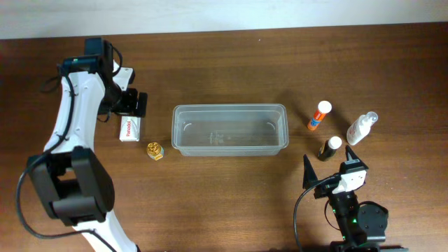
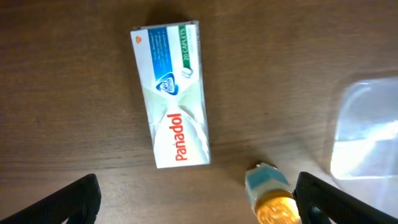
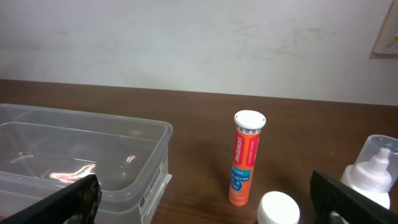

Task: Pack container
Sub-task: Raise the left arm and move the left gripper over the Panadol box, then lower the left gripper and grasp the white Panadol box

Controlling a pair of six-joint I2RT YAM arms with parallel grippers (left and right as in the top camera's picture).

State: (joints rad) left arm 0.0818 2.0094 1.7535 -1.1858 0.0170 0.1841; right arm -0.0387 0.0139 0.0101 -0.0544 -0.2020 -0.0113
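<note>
The clear plastic container (image 1: 229, 129) stands empty at the table's middle; it also shows in the right wrist view (image 3: 74, 162) and at the edge of the left wrist view (image 2: 367, 130). A white Panadol box (image 1: 129, 129) (image 2: 171, 94) lies left of it, with a small gold-capped bottle (image 1: 155, 150) (image 2: 270, 196) beside it. My left gripper (image 1: 131, 103) (image 2: 199, 202) is open above the box, holding nothing. An orange tube (image 1: 319, 115) (image 3: 247, 157), a dark bottle with a white cap (image 1: 330, 148) (image 3: 278, 208) and a white spray bottle (image 1: 362, 128) (image 3: 373, 171) stand right of the container. My right gripper (image 1: 329, 173) (image 3: 205, 199) is open and empty near the front edge.
A pale wall (image 3: 186, 43) runs behind the table's far edge. Bare wooden tabletop (image 1: 231, 203) lies in front of the container.
</note>
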